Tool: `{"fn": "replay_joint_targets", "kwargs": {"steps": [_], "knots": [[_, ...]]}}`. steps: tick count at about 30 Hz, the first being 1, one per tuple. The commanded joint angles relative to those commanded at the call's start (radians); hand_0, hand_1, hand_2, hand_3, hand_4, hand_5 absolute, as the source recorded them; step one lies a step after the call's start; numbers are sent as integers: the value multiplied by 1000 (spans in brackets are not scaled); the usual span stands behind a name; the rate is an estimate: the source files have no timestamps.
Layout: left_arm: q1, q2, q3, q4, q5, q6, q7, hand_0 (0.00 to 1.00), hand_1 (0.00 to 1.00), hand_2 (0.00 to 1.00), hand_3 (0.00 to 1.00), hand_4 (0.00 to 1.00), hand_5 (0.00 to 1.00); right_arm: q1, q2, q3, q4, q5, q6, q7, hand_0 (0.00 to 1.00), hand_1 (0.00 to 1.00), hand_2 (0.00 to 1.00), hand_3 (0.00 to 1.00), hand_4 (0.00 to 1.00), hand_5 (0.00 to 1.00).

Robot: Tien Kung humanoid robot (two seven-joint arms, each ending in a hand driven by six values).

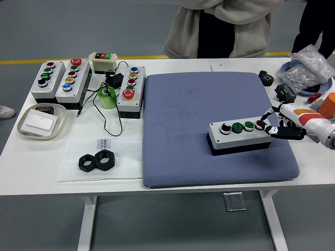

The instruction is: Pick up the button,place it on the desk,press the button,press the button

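On the blue pad (209, 99), right-near area: button box (241, 136) is lying flat, already placed | right hand (282, 124) is being held at its right end, fingers extended, nothing grasped, fingertip at red button (260, 124) | presses judged pending | left hand unseen

- My right hand (282, 127) reaches in from the right edge, fingers extended, tips at the red button end of the four-button box (241, 135)
- The box rests on the blue pad (209, 94)
- A person (225, 26) stands at the far side
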Motion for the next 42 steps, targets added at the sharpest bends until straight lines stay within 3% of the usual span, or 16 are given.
{"fn": "replay_joint_targets", "kwargs": {"steps": [32,42], "knots": [[-9,-1,9,-2,-14,-2,-3,737,836,901,828,647,998,19,26,-47,-59,5,19,-11,173,113,206,694,605,836],[-10,0,8,-1,-14,-3,-3,738,836,901,828,647,998,5,2,47,31,1,15,-12,176,119,207,702,606,841]]}}
